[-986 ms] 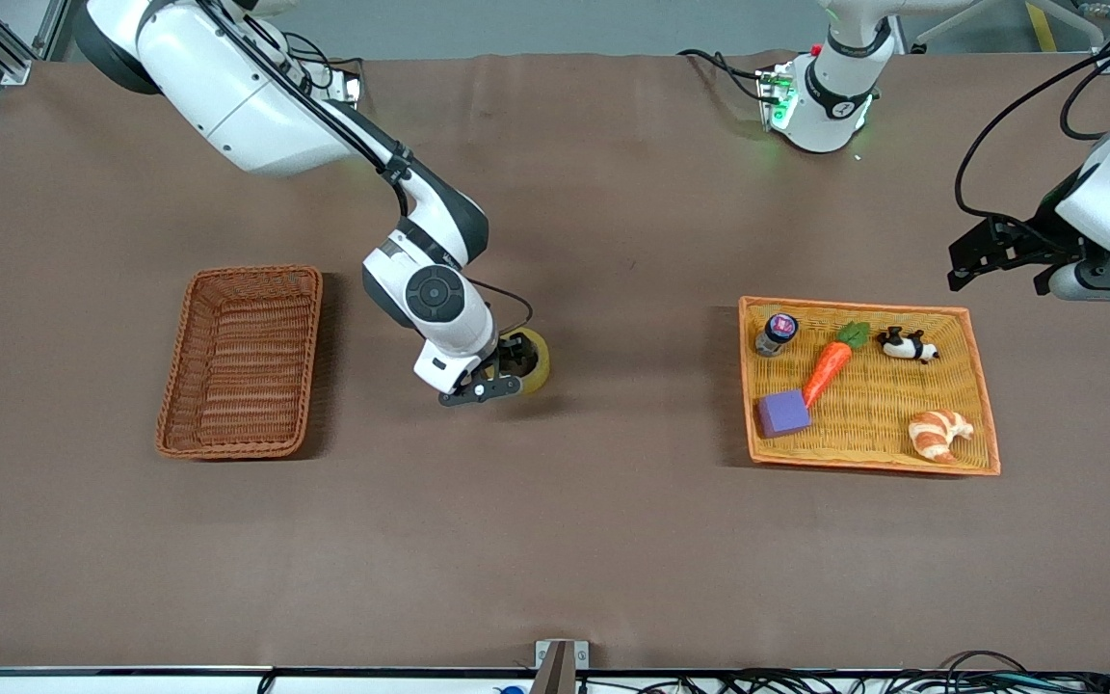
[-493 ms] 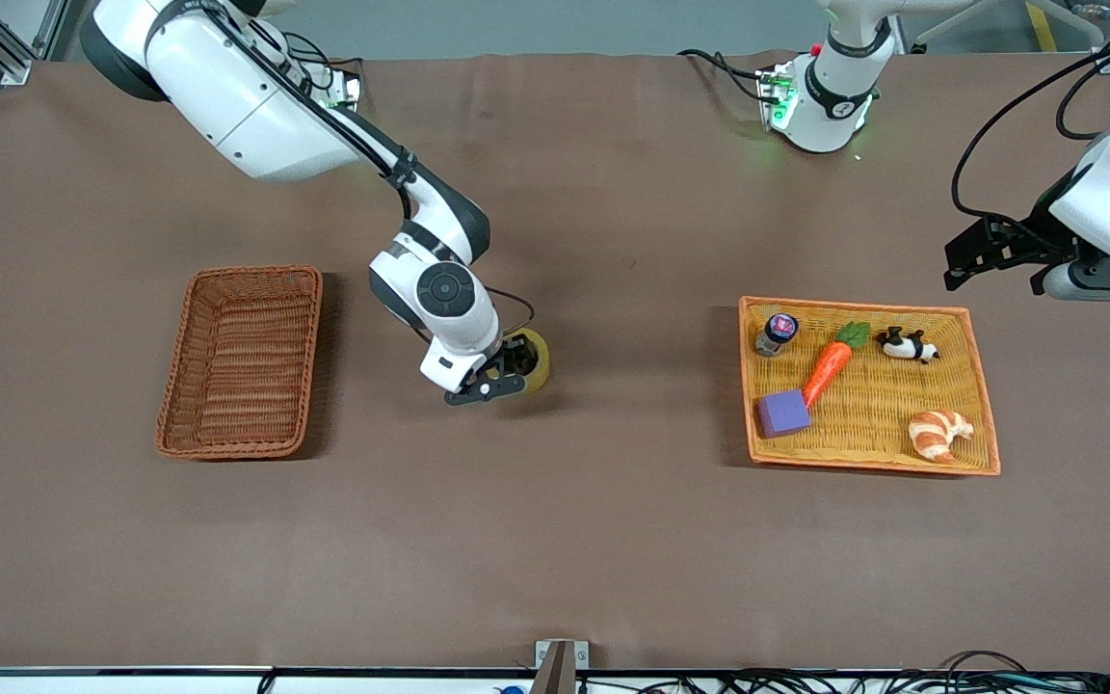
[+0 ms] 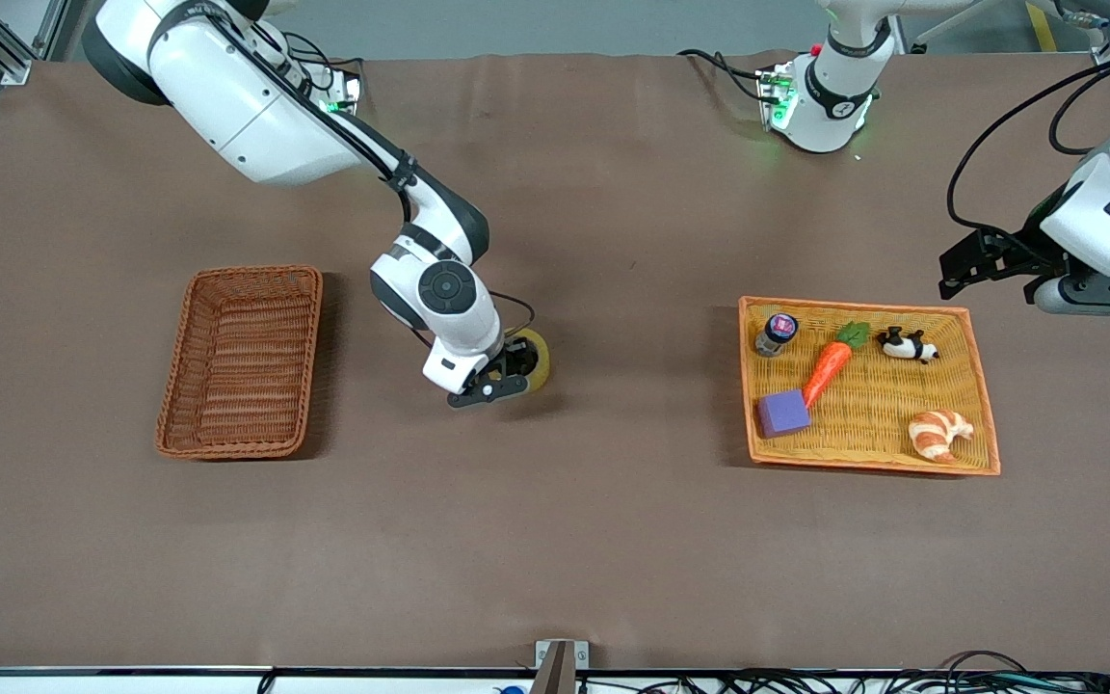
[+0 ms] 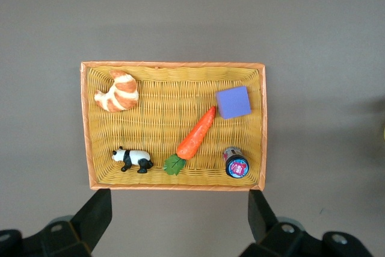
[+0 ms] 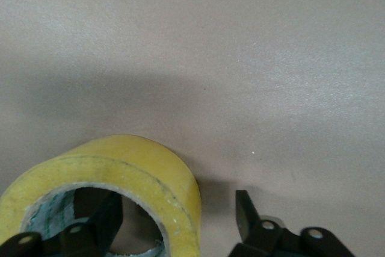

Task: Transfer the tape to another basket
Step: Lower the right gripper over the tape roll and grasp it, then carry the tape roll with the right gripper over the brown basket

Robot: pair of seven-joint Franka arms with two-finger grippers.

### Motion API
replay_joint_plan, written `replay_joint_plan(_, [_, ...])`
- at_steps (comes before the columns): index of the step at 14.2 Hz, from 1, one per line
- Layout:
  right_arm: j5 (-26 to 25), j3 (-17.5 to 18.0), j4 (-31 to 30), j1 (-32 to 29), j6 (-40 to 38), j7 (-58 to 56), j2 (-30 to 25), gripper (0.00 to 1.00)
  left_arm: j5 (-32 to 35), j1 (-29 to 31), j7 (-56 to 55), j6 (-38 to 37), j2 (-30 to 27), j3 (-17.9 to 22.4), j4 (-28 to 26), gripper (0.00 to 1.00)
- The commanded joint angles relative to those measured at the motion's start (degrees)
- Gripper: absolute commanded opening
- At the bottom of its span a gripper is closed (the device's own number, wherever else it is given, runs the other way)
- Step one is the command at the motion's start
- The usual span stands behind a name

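Note:
The tape [image 3: 536, 357], a yellowish roll with a grey core, lies on the brown table between the two baskets. My right gripper [image 3: 505, 374] is down at it and open. In the right wrist view one finger [image 5: 105, 215] sits inside the core of the tape [image 5: 150, 170] and the other finger [image 5: 243, 206] stands outside its wall, with a gap on that side. The reddish-brown wicker basket [image 3: 239, 361] stands toward the right arm's end and holds nothing. My left gripper [image 3: 974, 260] is open and empty, up in the air over the table beside the orange-yellow basket [image 3: 854, 306].
The orange-yellow basket [image 4: 174, 64] holds a croissant [image 3: 938, 434], a carrot [image 3: 830, 364], a panda figure [image 3: 907, 344], a purple block [image 3: 783, 413] and a small jar [image 3: 777, 333]. The arms' bases stand along the table edge farthest from the front camera.
My right wrist has shifted slightly toward the left arm's end, over the tape. My left arm has drifted a little. The tape has not moved.

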Motion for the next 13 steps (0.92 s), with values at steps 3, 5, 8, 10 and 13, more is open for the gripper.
replay_joint_plan(3, [-1.7, 0.4, -0.5, -0.3, 0.4, 4.5, -0.2, 0.14, 1.3, -0.1, -0.9, 0.4, 0.4, -0.2, 0.5, 1.00])
replay_joint_plan(5, [-1.8, 0.4, 0.7, -0.5, 0.2, 9.4, -0.3, 0.00, 1.1, 0.2, -0.8, 0.4, 0.4, -0.3, 0.5, 1.00])
replay_joint_plan(8, [-1.8, 0.5, 1.4, -2.3, -2.1, 8.8, -1.6, 0.00, 1.1, 0.1, -0.9, 0.4, 0.4, -0.2, 0.5, 1.00])
replay_joint_plan(10, [-1.7, 0.6, 0.8, -4.0, -5.2, 8.3, -5.2, 0.00, 1.1, 0.3, -0.9, 0.3, 0.3, -0.2, 0.5, 1.00])
replay_joint_plan(13, [0.6, 0.6, 0.7, -8.0, -15.3, 4.1, -13.9, 0.00, 1.1, 0.3, -0.8, 0.3, 0.3, -0.2, 0.6, 1.00])
